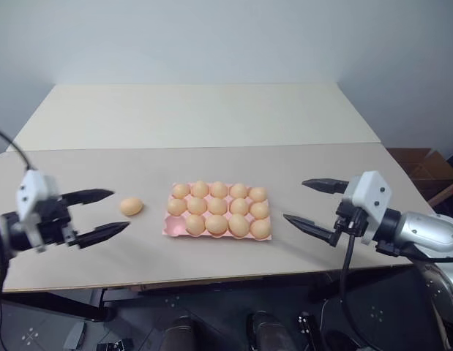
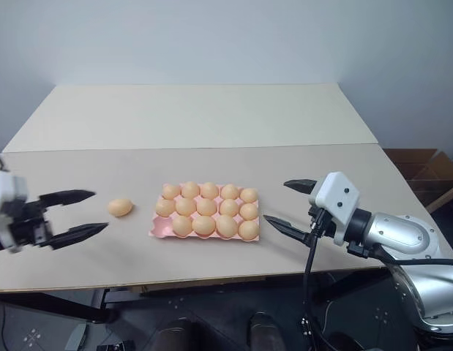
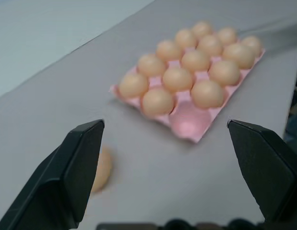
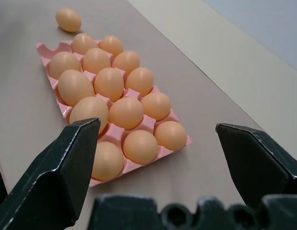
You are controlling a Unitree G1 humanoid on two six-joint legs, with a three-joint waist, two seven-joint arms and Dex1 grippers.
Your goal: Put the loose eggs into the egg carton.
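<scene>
Pink egg carton sits mid-worktop, fourteen cups filled, its seven-o'clock corner cup bare. One loose egg lies at the carton's nine o'clock, near the left gripper, likely next. Both grippers' jaws gape empty; right gripper waits at three o'clock.

I get soft, even light from overhead, bright enough everywhere with no glare. The surface reads flat and matte, and shadows are faint: a weak smudge under the loose egg and a thin dark line along the near edge of the egg carton. Both head views are sharp except for my blurred left arm and gripper. My left wrist view is soft all over, the eggs hazy and the far right corner smeared. The right wrist view is crisper.
</scene>
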